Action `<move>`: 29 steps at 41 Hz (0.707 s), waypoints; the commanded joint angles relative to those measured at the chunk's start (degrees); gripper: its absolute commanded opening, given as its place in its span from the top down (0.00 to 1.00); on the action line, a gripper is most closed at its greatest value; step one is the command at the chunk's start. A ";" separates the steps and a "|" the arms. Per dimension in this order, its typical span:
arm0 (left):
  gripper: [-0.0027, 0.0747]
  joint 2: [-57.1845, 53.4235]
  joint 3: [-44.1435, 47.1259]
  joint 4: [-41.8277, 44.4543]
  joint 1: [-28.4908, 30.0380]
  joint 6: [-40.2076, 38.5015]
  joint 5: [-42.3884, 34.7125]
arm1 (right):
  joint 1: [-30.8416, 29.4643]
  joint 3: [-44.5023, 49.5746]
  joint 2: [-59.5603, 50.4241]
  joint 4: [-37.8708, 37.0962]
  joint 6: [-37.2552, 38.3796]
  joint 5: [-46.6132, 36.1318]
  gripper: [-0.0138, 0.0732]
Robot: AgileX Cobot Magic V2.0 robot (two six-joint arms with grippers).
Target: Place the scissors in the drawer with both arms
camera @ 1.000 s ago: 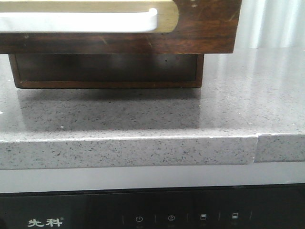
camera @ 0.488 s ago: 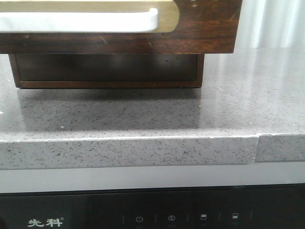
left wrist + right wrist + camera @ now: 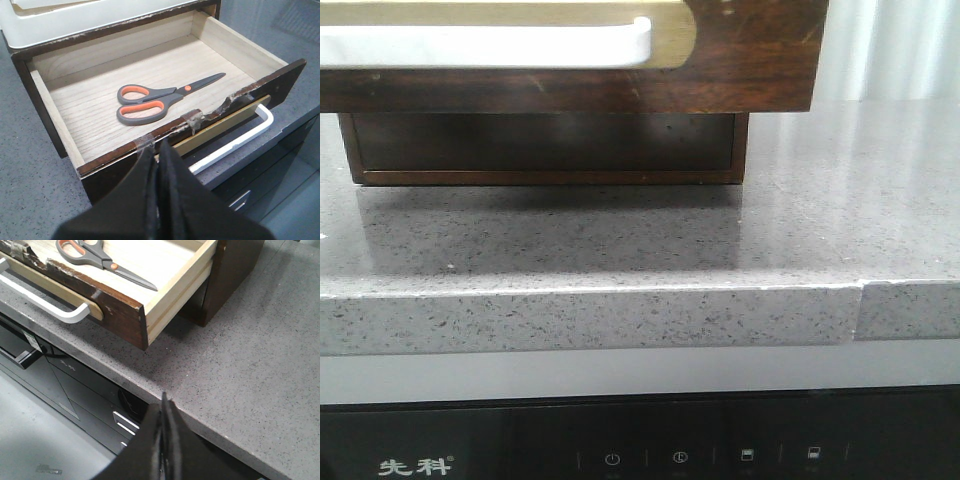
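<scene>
The scissors (image 3: 160, 97) lie flat on the pale wood floor inside the open drawer (image 3: 60, 117); they also show in the right wrist view (image 3: 100, 260). The drawer's dark brown scratched front (image 3: 750, 60) with its white bar handle (image 3: 490, 45) fills the top of the front view. My left gripper (image 3: 157, 150) is shut and empty, just outside the drawer front above the handle (image 3: 235, 142). My right gripper (image 3: 165, 402) is shut and empty, over the counter's front edge, to the side of the drawer (image 3: 130, 317). Neither arm shows in the front view.
The cabinet body (image 3: 540, 150) stands on a grey speckled counter (image 3: 620, 250). A white tray-like top (image 3: 75, 20) sits on the cabinet. Below the counter edge is a black appliance panel (image 3: 670, 450) and dark lower drawers (image 3: 60, 385).
</scene>
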 commanded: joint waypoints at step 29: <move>0.99 -11.69 20.52 0.74 14.51 -0.18 -24.25 | -0.07 -1.11 0.42 0.20 -0.21 -3.99 0.98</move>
